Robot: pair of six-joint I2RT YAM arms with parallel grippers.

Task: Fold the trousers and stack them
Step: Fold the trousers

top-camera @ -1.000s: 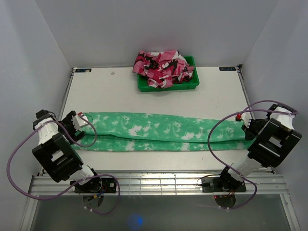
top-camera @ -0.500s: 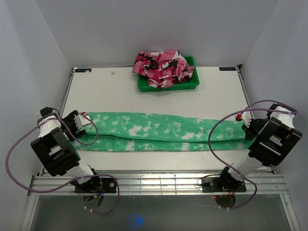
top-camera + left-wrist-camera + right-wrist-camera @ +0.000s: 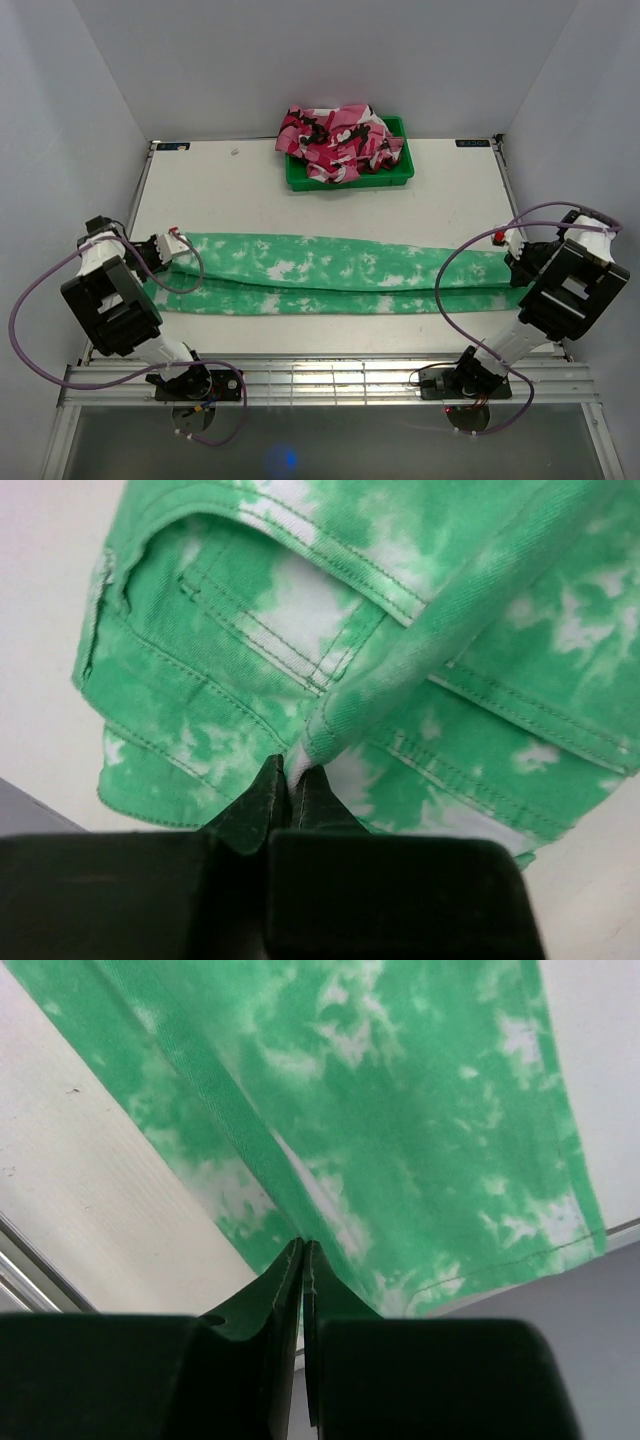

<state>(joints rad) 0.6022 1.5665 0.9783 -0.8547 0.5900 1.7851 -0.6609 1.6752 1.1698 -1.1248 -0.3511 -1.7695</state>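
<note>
The green tie-dye trousers (image 3: pixel 330 272) lie stretched in a long band across the table, folded lengthwise. At their left, waistband end my left gripper (image 3: pixel 172 250) is shut on a raised pinch of cloth; the wrist view shows the waistband and pocket seams (image 3: pixel 290 630) just past its fingers (image 3: pixel 265 795). My right gripper (image 3: pixel 512 262) is shut on the trousers at the leg end, on the right. In the right wrist view the leg cloth (image 3: pixel 400 1130) rises into its closed fingertips (image 3: pixel 290 1260).
A green bin (image 3: pixel 398 176) stands at the back centre of the white table (image 3: pixel 220 190), filled with a crumpled pink, white and black garment (image 3: pixel 338 140). Grey walls close in both sides. A slatted rail (image 3: pixel 330 378) runs along the near edge.
My left gripper has closed from wide open onto the waistband end and pinched a fold of it. The left arm shifted slightly left and back. The right arm has barely moved.
</note>
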